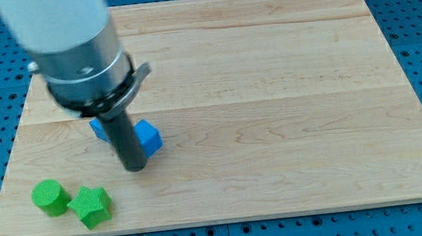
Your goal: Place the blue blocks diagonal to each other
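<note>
My tip (135, 167) rests on the wooden board (271, 88) in its left half, the dark rod rising from it up to the grey cylindrical arm body at the view's top left. It is a bare rod, with nothing that opens or closes, and it holds nothing — it only stands against the blocks. Just beside the tip, up and to the view's right, sits a blue cube-like block (149, 136), touching or very nearly touching the rod's side. Up and to the view's left of the tip, partly hidden behind the rod, a second blue block (99, 128) shows only a corner, so its shape cannot be made out; the rod stands between the two blue blocks. Farther out, below and to the view's left of the tip, lie two green blocks near the board's bottom-left corner — a green angular block (92, 206) nearer the tip, and a green cylinder (50, 196) just beside it on the left, the two close together.
</note>
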Tool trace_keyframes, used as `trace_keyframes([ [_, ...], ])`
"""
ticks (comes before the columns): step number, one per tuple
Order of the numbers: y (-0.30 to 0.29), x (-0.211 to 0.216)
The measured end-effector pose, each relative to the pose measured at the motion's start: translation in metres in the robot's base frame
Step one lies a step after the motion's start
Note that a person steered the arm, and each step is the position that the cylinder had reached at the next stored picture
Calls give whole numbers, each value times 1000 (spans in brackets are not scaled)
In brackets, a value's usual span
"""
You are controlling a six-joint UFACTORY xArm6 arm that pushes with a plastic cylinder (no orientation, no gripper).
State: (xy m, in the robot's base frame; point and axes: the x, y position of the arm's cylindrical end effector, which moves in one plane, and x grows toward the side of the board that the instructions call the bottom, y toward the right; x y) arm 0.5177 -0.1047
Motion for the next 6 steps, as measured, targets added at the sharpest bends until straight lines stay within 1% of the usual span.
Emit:
trace_keyframes([
  [1, -8, -41],
  [2, -7, -4],
  [3, -67, 4],
  [4, -86, -28],
  [5, -9, -59],
  [6, 50, -56],
])
